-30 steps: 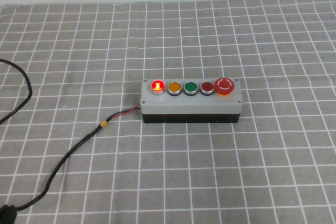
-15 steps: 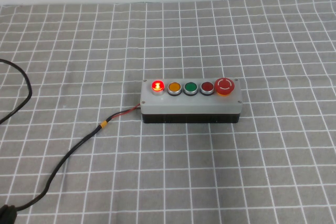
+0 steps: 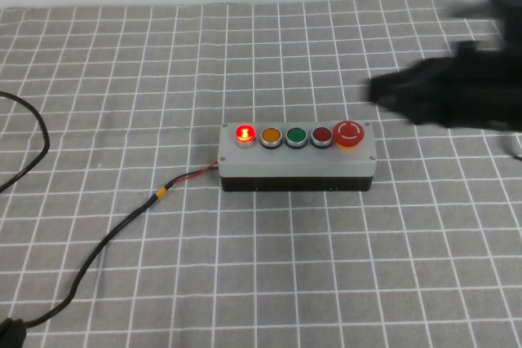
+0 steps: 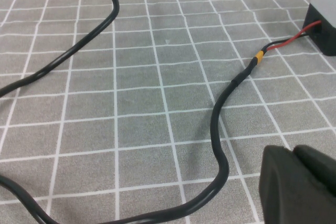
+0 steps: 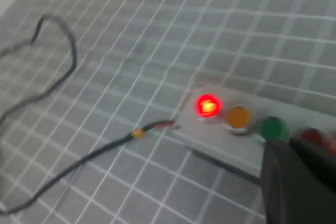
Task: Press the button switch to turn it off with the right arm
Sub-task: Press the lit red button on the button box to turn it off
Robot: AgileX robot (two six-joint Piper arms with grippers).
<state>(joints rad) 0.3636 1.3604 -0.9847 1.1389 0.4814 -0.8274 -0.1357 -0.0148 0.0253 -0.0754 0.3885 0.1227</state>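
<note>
High view, cloth: a grey checked cloth (image 3: 122, 79) is covering the whole table.
Right gripper: the right gripper (image 3: 383, 91) is showing as a blurred dark shape above the cloth, behind and to the right of the box and touching nothing; whether it is open or closed cannot be told.
Button box: the grey button box (image 3: 298, 165) is sitting near the table's middle, its black cable (image 3: 106, 238) running off to the left.
Left gripper: the left gripper (image 4: 296, 182) is hanging low over the cable, well apart from the box; its grip cannot be told.
Buttons: amber (image 3: 271, 135), green (image 3: 295, 135) and dark red (image 3: 322, 135) buttons are sitting in a row, ending at a red mushroom button (image 3: 348, 133).
Lamp: the red lamp (image 3: 243, 133) is glowing.
Progress: judging by the lit lamp, the press is not yet made; closing in and pushing are remaining.
</note>
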